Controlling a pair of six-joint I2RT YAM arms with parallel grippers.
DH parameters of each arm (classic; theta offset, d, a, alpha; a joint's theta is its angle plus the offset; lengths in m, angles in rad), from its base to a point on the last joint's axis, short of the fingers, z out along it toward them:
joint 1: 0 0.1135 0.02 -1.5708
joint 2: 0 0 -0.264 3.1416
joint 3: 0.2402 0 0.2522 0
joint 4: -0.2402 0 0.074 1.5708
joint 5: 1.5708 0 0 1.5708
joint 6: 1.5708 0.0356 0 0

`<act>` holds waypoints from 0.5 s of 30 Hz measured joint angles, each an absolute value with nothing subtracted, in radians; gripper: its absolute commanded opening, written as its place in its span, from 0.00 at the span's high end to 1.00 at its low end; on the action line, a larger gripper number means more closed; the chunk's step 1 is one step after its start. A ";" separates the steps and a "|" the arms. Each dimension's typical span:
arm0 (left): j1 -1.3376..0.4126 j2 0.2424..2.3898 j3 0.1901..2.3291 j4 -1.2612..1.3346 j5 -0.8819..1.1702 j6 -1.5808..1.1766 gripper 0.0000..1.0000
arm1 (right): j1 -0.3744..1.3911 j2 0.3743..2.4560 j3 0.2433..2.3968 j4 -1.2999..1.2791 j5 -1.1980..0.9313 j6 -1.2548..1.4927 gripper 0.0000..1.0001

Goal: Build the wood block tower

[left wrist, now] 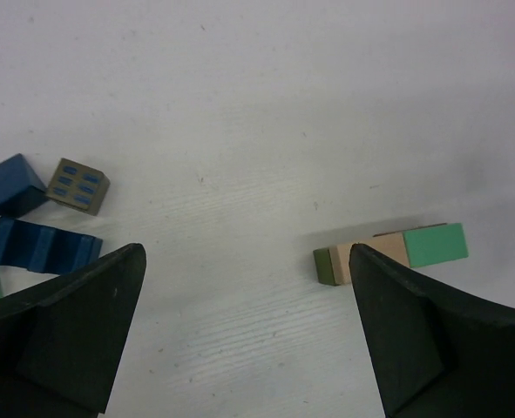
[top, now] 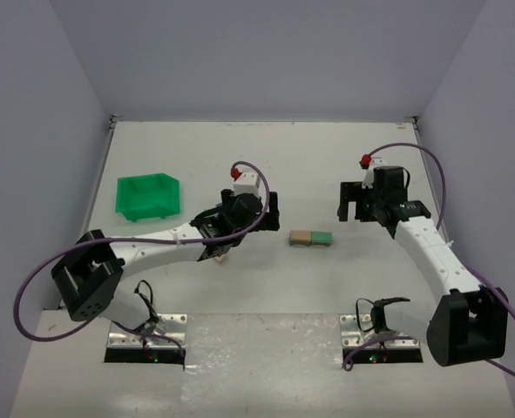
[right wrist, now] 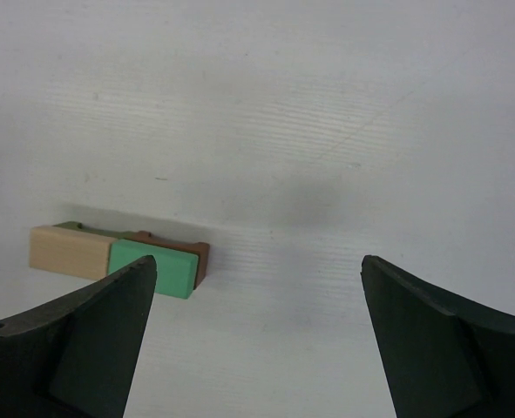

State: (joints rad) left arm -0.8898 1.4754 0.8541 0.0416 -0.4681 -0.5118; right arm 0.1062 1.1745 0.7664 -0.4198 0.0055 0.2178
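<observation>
Tan, green, brown wood block tower (top: pixel 310 237) between left gripper (left wrist: pixel 247 261) and right gripper (right wrist: pixel 259 270), both spread apart, green plastic bin (top: pixel 148 196) left of left gripper

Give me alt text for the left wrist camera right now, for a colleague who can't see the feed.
The left gripper hangs open over the white table, holding nothing. The started wood block tower, tan and green pieces side by side, lies at right; loose blue blocks sit at left.
</observation>
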 measured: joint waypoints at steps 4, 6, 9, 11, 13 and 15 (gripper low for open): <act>-0.890 1.336 0.823 -0.019 -0.548 -0.548 0.00 | 0.119 1.131 0.778 -0.411 -0.065 0.221 0.01; -0.889 1.289 0.807 -0.063 -0.588 -0.582 0.00 | 0.160 1.130 0.791 -0.390 -0.079 0.220 0.01; -0.884 1.236 0.772 -0.124 -0.625 -0.632 0.00 | 0.305 1.150 0.832 -0.356 -0.076 0.207 0.01; -0.873 1.199 0.738 -0.161 -0.628 -0.663 0.00 | 0.382 1.196 0.871 -0.322 -0.100 0.196 0.01; -0.845 1.163 0.706 -0.194 -0.622 -0.695 0.00 | 0.433 1.277 0.919 -0.286 -0.121 0.185 0.01; -0.809 1.126 0.682 -0.233 -0.621 -0.725 0.00 | 0.462 1.366 0.956 -0.252 -0.133 0.177 0.01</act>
State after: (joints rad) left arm -0.8092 1.1258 0.6820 -0.2329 -0.6209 -0.7250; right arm 0.4623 1.3662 0.9561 -0.2516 -0.1334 0.1766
